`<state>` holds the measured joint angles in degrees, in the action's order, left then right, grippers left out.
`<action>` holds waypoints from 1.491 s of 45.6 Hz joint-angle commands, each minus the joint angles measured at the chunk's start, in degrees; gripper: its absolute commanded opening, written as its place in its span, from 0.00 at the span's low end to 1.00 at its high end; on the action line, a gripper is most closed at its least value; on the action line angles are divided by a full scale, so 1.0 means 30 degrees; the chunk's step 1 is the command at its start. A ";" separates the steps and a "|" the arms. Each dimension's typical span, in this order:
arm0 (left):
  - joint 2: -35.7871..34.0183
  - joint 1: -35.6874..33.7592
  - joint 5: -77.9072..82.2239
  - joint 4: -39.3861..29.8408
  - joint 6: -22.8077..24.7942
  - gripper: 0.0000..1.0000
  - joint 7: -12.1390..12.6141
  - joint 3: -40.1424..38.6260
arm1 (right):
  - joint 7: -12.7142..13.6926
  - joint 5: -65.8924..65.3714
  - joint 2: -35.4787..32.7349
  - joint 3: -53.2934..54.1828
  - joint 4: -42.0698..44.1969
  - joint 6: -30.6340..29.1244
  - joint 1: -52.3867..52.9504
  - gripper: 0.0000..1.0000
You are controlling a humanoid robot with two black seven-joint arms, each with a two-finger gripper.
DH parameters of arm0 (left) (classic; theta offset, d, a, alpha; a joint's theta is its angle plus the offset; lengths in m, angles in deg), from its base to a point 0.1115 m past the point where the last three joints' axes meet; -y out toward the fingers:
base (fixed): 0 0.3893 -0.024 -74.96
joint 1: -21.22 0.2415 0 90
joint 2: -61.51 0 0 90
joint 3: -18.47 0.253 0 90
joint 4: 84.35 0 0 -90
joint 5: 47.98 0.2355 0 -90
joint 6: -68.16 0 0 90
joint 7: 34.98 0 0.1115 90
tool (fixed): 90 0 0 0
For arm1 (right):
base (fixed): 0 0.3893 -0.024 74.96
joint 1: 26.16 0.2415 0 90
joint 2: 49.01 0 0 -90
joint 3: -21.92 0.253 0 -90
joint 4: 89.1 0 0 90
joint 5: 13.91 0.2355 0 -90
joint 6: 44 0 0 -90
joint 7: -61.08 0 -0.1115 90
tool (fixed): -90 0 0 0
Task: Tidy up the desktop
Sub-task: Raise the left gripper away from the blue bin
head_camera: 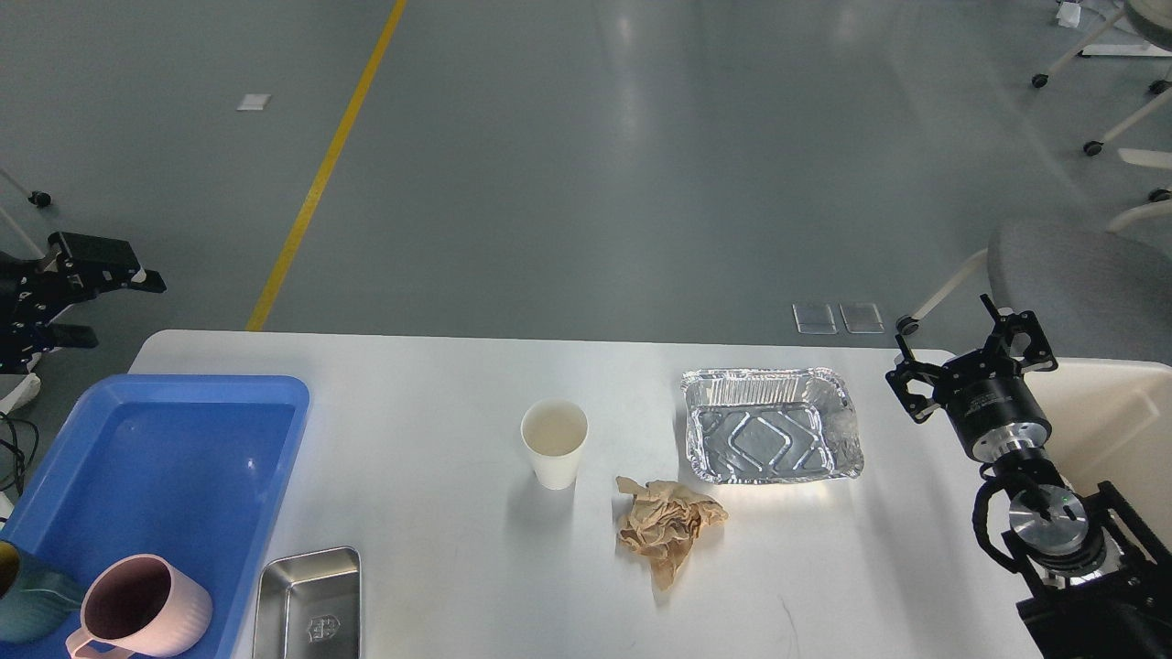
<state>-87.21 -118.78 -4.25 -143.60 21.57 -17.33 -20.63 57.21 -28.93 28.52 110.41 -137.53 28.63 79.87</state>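
The white desktop (pixel 430 540) carries a white paper cup (pixel 554 443) at the middle, a crumpled brown paper (pixel 668 528) just right of it, and an empty foil tray (pixel 772 426) further right. A small steel tray (pixel 309 604) lies at the front left. My left gripper (pixel 126 311) hangs open and empty beyond the table's far left corner, above the floor. My right gripper (pixel 957 352) is open and empty, hovering just right of the foil tray.
A blue plastic tray (pixel 183 458) on the left holds a pink mug (pixel 137 609) and a teal cup (pixel 23 604) at its near end. A cream-white bin (pixel 1112 421) stands at the right edge. A grey chair (pixel 1080 275) stands behind it.
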 commanded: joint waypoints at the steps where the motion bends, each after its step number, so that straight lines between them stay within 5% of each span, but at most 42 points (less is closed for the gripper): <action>1: 0.0734 0.0409 0.0074 -0.0053 -0.4415 0.98 -0.2657 0.0140 | 0.0000 -0.0001 -0.0004 0.0034 -0.0002 -0.0011 -0.0041 1.00; 14: 0.2842 0.2108 0.1828 -0.0113 -1.2147 0.98 -0.9162 0.0229 | 0.0000 -0.0001 -0.0004 0.0005 -0.0002 -0.0011 -0.0012 1.00; 19: 0.4249 0.2870 0.3266 -0.0083 -1.5726 0.98 -0.9985 0.0229 | 0.0000 -0.0001 0.0055 -0.0024 -0.0002 -0.0011 -0.0011 1.00; 26: 0.4984 0.3456 0.3238 -0.0112 -1.5847 0.98 -0.9724 0.0229 | 0.0000 -0.0001 -0.0003 -0.0024 -0.0089 -0.0011 -0.0011 1.00; 38: 0.3523 0.4072 0.3209 -0.0259 -1.0491 0.98 -0.7613 0.0229 | 0.0000 -0.0001 -0.0004 0.0005 -0.0265 0.0018 -0.0129 1.00; 49: -0.1573 0.4130 0.3297 -0.1487 -0.5069 0.98 -0.8959 0.0229 | 0.0000 -0.0001 0.0113 -0.0024 -0.0265 0.0047 -0.0129 1.00; 61: -0.7903 0.4423 0.3180 -0.5150 -0.2869 0.98 -1.0190 0.0229 | 0.0000 -0.0001 0.0113 0.0005 -0.0295 0.0047 -0.0100 1.00; 68: -1.0072 0.4423 0.3151 -0.6205 -0.0763 0.98 -1.0220 0.0229 | 0.0000 -0.0001 0.0143 -0.0024 -0.0294 0.0077 0.0018 1.00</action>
<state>-112.84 -105.53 5.29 -159.78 14.11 -47.83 -19.96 57.21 -28.94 28.92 110.40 -138.41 28.78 79.66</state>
